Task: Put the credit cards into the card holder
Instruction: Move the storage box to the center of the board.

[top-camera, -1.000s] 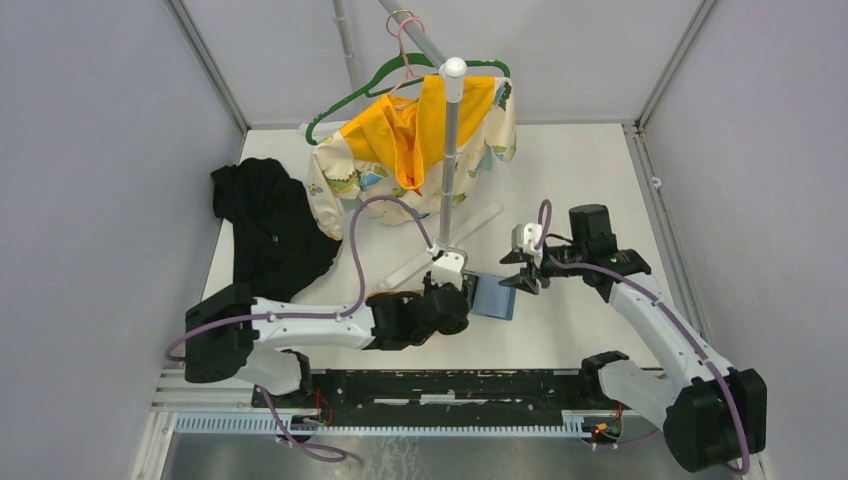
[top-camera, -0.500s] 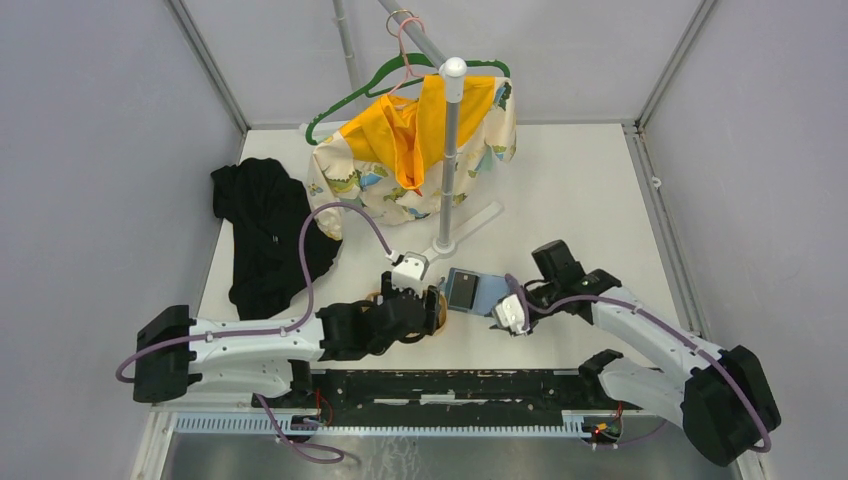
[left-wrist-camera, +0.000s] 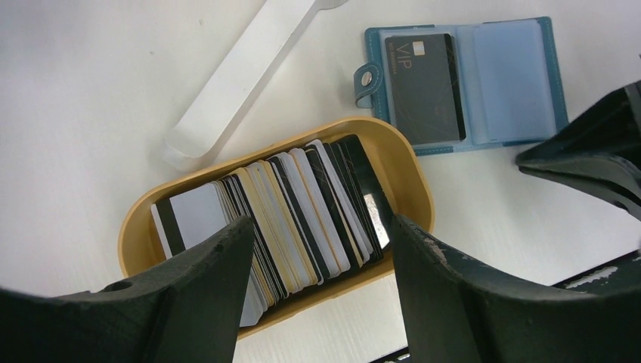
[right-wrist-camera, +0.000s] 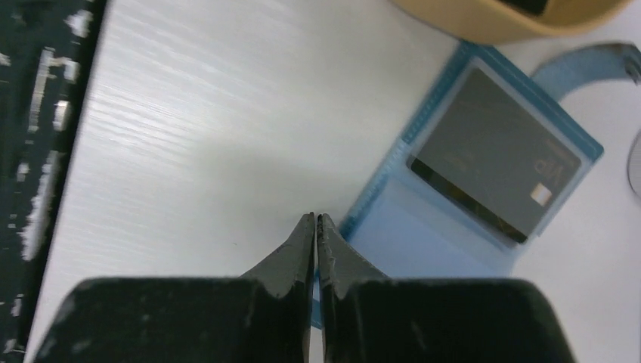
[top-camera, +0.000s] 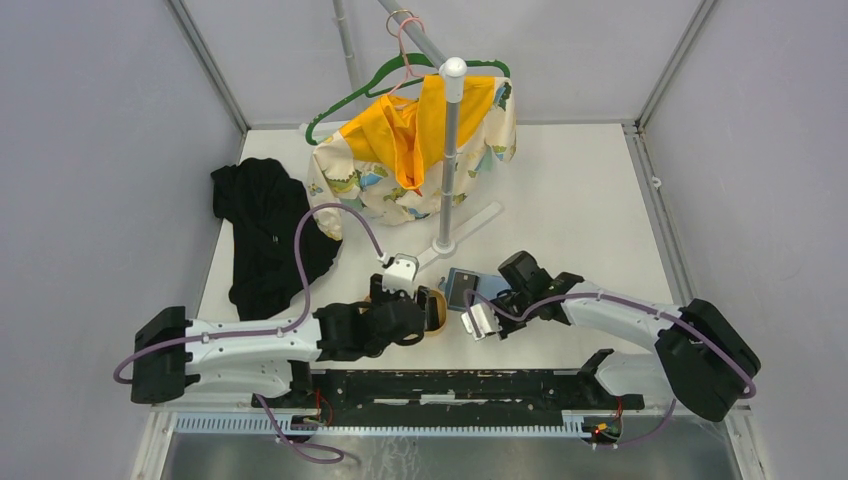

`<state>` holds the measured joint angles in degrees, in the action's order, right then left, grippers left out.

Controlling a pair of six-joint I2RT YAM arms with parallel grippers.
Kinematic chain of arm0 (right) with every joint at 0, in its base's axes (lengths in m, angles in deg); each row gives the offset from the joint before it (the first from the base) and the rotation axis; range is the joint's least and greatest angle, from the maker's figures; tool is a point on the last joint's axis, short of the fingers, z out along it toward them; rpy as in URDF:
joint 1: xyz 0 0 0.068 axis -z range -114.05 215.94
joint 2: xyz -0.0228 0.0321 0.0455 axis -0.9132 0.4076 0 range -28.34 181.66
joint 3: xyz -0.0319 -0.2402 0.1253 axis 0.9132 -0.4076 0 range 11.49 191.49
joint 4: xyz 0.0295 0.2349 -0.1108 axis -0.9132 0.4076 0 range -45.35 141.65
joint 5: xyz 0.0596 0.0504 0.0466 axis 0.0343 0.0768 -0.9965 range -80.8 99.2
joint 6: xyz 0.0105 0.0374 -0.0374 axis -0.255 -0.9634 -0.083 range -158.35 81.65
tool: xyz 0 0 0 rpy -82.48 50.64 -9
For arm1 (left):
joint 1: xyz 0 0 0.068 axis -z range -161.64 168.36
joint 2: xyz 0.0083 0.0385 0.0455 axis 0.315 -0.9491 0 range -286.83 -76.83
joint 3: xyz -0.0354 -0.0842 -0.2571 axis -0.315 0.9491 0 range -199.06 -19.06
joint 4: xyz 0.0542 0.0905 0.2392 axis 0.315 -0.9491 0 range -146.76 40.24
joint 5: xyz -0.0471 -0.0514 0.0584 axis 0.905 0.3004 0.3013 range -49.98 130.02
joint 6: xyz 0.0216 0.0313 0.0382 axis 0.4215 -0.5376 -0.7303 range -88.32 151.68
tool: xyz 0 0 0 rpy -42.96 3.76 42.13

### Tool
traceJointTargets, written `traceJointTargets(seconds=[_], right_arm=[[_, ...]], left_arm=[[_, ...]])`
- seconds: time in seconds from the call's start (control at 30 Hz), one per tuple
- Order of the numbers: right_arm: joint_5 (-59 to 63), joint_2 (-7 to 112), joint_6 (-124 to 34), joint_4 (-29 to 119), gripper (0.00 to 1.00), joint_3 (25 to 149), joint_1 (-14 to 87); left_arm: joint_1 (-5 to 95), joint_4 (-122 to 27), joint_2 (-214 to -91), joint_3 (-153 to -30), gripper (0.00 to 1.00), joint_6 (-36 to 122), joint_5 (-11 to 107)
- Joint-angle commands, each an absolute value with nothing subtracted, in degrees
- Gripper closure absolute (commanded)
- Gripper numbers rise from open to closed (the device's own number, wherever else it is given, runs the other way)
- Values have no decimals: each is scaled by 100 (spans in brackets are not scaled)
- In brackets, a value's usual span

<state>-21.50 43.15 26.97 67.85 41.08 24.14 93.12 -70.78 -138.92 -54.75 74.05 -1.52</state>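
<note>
The credit cards (left-wrist-camera: 287, 208) stand on edge, packed in the wooden tray (left-wrist-camera: 412, 181) directly below your left gripper (left-wrist-camera: 317, 227), whose jaws stand wide above the stack. Expect thin, stiff, slick plastic, so pinch 1 card across its faces near the top edge. The left arm reaches low, wrist pitched down. The right gripper (right-wrist-camera: 317, 223) is closed on nothing, with its tips at the near edge of the open card holder (right-wrist-camera: 408, 249).
</note>
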Motion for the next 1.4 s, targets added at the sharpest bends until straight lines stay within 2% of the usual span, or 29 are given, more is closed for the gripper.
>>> traceJointTargets(seconds=[0.0, 0.13, 0.23, 0.37, 0.57, 0.73, 0.83, 0.93, 1.03, 1.1, 1.37], right_arm=[[-1058, 4369, 2056, 6296, 91, 4366, 2399], [-298, 4392, 1838, 6123, 92, 4416, 2495], [-273, 4286, 1724, 6123, 92, 4461, 2718], [-1769, 3870, 2045, 6718, 89, 4612, 2902], [-3754, 3746, 1430, 6935, 71, 5208, 2871], [-4246, 4496, 393, 6718, 66, 6064, 2499], [-4130, 4887, -941, 5811, 65, 6188, 2227], [-3895, 5172, -2135, 4944, 65, 6092, 2033], [-3713, 5337, -2668, 4555, 65, 5942, 1927], [-3554, 5388, -3083, 4197, 66, 5771, 1884], [-2272, 5539, -4902, 3212, 66, 5237, 1727]], left_arm=[[9331, -7084, -13576, -5492, 28, 7705, -469], [9327, -7588, -13413, -5497, 26, 8005, -811], [9332, -7947, -13261, -5495, 22, 8323, -1046], [9301, -8099, -12928, -5411, 18, 8506, -1104], [8844, -8264, -12514, -5229, 12, 8566, -859], [8028, -7960, -12215, -4915, 12, 8260, -138], [7640, -7844, -11957, -4712, 13, 8236, 158], [7520, -7961, -11673, -4560, 18, 8395, 200], [7513, -8125, -11391, -4402, 31, 8590, 207], [7512, -8077, -11324, -4265, 35, 8667, 289], [7510, -8311, -12396, -4574, 60, 8923, 412]])
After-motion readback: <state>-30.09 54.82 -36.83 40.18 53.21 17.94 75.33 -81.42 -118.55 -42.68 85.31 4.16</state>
